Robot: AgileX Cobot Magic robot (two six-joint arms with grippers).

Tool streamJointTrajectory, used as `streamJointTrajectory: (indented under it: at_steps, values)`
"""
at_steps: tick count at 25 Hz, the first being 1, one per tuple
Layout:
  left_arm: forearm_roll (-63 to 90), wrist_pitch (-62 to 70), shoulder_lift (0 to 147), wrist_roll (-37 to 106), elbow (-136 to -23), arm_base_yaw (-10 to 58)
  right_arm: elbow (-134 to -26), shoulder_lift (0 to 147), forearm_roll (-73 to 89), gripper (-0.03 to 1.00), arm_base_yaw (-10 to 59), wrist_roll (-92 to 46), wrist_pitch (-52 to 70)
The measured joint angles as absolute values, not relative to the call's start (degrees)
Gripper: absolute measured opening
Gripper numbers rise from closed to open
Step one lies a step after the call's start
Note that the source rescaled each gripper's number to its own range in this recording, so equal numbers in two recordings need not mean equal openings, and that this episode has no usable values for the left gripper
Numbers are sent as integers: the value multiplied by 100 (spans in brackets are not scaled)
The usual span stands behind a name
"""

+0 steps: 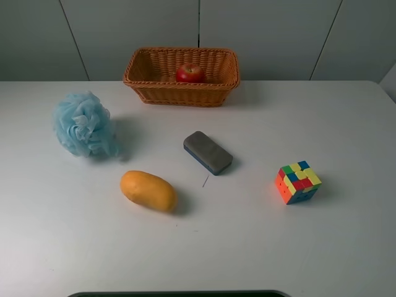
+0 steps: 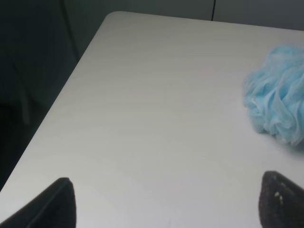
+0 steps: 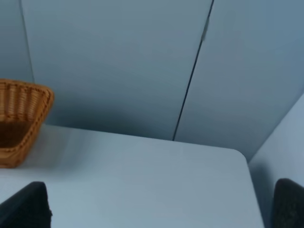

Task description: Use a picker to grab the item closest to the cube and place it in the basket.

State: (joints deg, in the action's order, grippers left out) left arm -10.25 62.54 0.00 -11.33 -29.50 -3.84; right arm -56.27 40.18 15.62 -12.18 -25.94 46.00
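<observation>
On white table [image 1: 346, 124]: 1 wicker basket [image 1: 181, 91] far centre w/ 1 red apple [image 1: 190, 73] inside, 1 blue bath pouf [image 1: 83, 124] left, 1 grey-blue eraser [image 1: 208, 152] centre, 1 orange mango [image 1: 148, 190] near-left, 1 multicolour cube [image 1: 297, 182] right; 6 items total.

**Even light above, soft wrist views**

The high view is bright and sharp; the mango [image 1: 148, 190], eraser [image 1: 207, 152] and cube [image 1: 297, 182] cast short soft shadows to their right. Both wrist views are dimmer, the right one bluish. The loofah [image 2: 278, 94] looks blurred, and the left wrist frame's left edge is dark.
</observation>
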Motion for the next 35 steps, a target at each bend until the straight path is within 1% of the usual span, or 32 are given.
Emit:
streamJointTrajectory:
  at_steps: [5,9,15,24,28,35]
  values:
    - [-1025,6254,0,-1133,-2950,-384,-4626,2943,1602,100,-916,-2433,4519]
    - [-1025,6254,0,-1133,-2950,-384,-3947,2291,1605,100,-879,-2277,4711]
    - [-1025,6254,0,-1133,-2950,-384,-3111,1397,1251,100,-866,-1640,5254]
    - [-1025,6254,0,-1133,-2950,-384,-3011,622,961,100,-866,-1218,5626]
    - [-1025,6254,0,-1133,-2950,-384,-3011,345,680,100,-866,-979,6153]
    - [-1025,6254,0,-1133,-2950,-384,-3002,23,203,100,-554,-548,6418]
